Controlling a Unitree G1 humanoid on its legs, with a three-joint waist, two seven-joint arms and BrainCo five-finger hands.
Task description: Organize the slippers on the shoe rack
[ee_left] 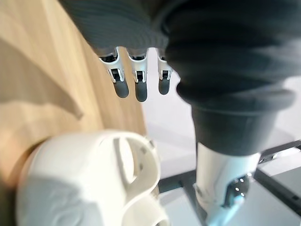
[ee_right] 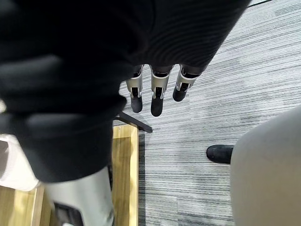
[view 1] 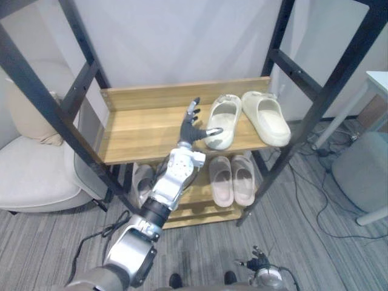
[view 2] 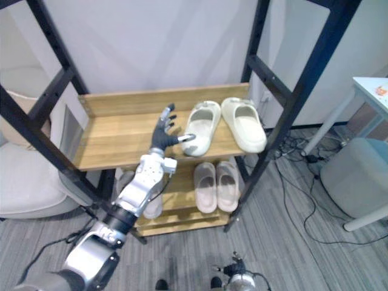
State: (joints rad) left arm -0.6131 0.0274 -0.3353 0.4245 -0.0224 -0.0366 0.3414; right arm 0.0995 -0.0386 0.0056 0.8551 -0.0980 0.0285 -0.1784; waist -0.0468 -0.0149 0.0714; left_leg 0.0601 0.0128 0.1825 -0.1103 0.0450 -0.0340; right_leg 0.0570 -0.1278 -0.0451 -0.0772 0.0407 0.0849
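A pair of cream slippers stands on the upper wooden shelf [view 1: 139, 130] of the shoe rack, toes toward me: the left one [view 1: 223, 121] and the right one [view 1: 267, 116]. My left hand [view 1: 193, 126] reaches over that shelf, open, with straight fingers [ee_left: 136, 84]. Its thumb hovers above the toe of the left cream slipper [ee_left: 89, 183]. On the lower shelf lies a pinkish pair [view 1: 233, 180], and a grey slipper [view 1: 143, 182] sits partly behind my arm. My right hand [view 1: 260, 264] hangs low over the carpet, its fingers [ee_right: 155, 94] straight and holding nothing.
Black frame posts [view 1: 303, 103] of the rack slant up on both sides. A beige armchair [view 1: 30, 170] stands to the left. A grey pouf [view 1: 364, 170] and a white table [view 1: 379, 82] are at the right, with cables on the carpet [view 1: 321, 200].
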